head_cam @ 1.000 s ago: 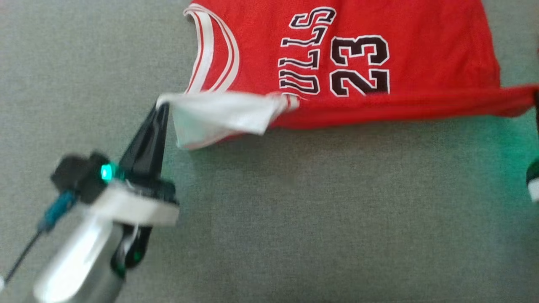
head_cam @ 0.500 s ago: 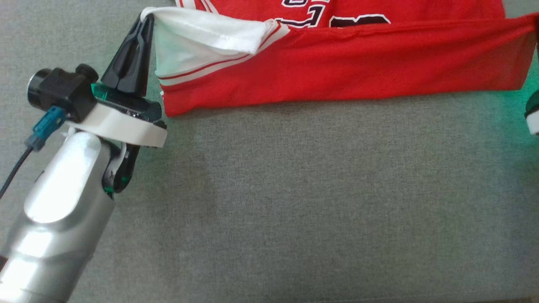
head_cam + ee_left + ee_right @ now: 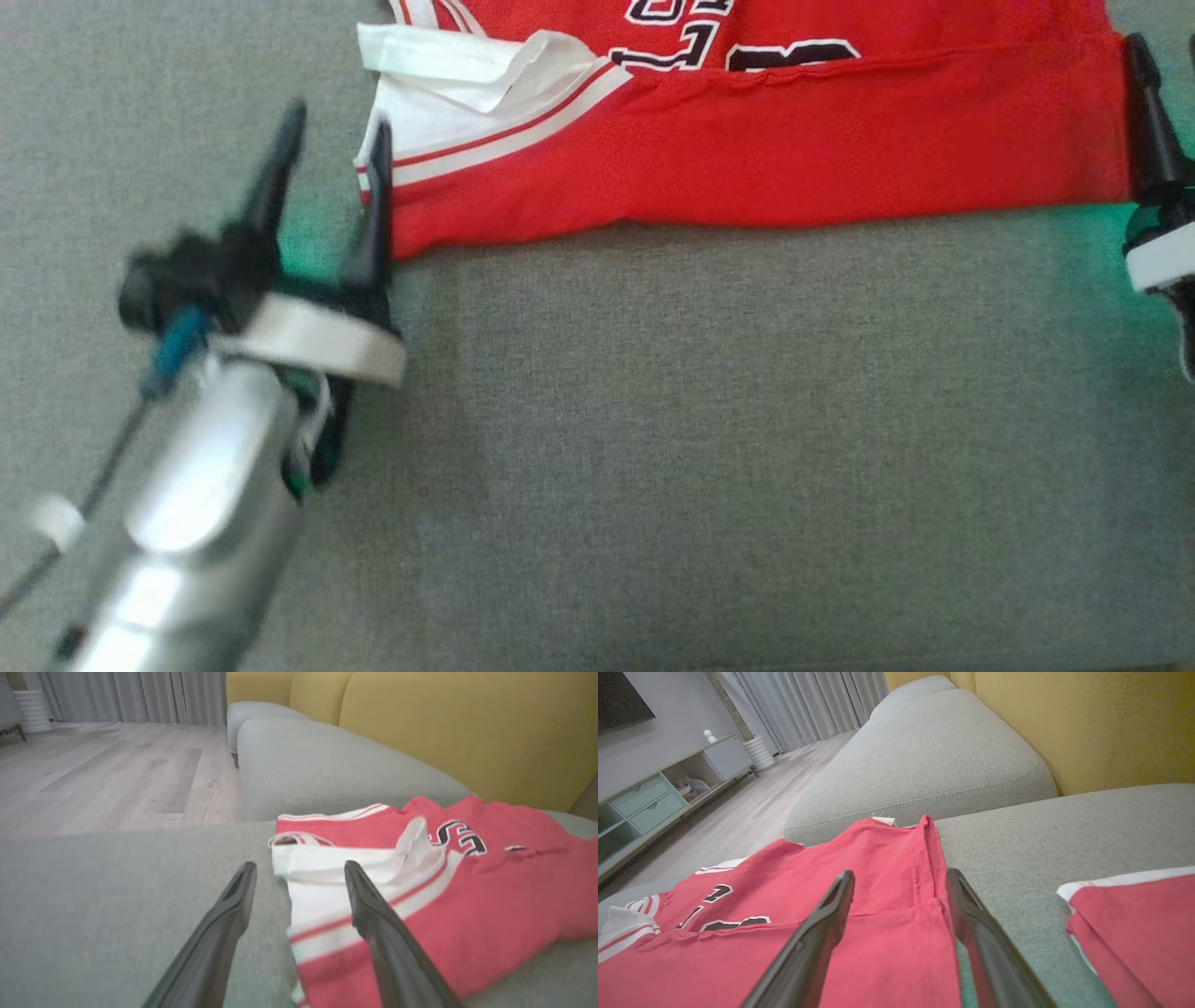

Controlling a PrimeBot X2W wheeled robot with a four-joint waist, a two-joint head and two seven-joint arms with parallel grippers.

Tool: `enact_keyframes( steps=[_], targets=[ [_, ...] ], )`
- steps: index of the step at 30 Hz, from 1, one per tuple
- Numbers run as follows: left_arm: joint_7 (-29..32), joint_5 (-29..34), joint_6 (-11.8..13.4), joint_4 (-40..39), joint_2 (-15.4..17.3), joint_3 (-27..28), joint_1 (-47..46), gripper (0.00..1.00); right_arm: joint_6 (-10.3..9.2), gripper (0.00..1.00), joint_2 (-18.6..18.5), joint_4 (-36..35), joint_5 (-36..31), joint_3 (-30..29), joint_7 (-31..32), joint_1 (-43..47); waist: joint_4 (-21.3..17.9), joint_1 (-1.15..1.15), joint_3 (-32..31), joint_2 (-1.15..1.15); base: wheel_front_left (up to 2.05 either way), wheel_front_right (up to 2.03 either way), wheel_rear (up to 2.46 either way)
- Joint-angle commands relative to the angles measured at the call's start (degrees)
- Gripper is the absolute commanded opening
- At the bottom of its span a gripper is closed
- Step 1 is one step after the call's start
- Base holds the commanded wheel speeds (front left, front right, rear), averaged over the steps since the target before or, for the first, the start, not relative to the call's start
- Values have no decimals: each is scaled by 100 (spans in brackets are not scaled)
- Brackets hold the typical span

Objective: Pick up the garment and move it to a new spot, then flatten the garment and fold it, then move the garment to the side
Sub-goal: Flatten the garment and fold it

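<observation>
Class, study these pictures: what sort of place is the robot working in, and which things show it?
Most likely a home living room: a grey fabric sofa with yellow back cushions, a pale wooden floor with long grey curtains, and a low pale cabinet with drawers.

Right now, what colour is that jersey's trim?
The trim is white with red stripes; left wrist view shows it best.

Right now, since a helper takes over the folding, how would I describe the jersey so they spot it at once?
On the grey sofa seat, before the yellow cushions, a red jersey lies folded between the left gripper and right gripper. Unlike the other red garment beside it, it shows black lettering.
</observation>
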Motion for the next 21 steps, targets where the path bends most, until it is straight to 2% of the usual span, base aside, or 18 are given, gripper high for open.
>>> enact_keyframes(
  steps=[1,6,11,14,15,16,17,21],
  targets=[
    [-57,46,54,-164,131,212,127,100,37,100,-90,-89,39,43,-68,125,-24,1,-55,0,0,0,0],
    [-63,61,229,-167,5,189,714,100,37,100,-8,25,177,195,-154,265,-65,1,-207,0,0,0,0],
    [92,98,460,177,6,169,802,100,37,100,68,70,246,315,-180,338,-115,1,-251,0,0,0,0],
    [249,119,417,358,11,77,725,100,37,100,89,72,271,371,-184,327,-149,1,-246,0,0,0,0],
    [293,121,375,397,11,36,709,74,37,100,91,73,273,376,-185,322,-160,1,-247,0,0,0,0],
    [334,130,324,423,14,-15,698,40,37,100,90,81,277,376,-185,320,-167,1,-252,0,0,0,0],
    [374,141,286,446,21,-61,693,0,37,100,90,98,279,370,-186,323,-171,1,-260,0,0,0,0],
    [451,145,206,450,41,-167,738,0,37,100,133,312,320,418,-186,379,-155,1,-347,0,0,0,0]
  ],
)
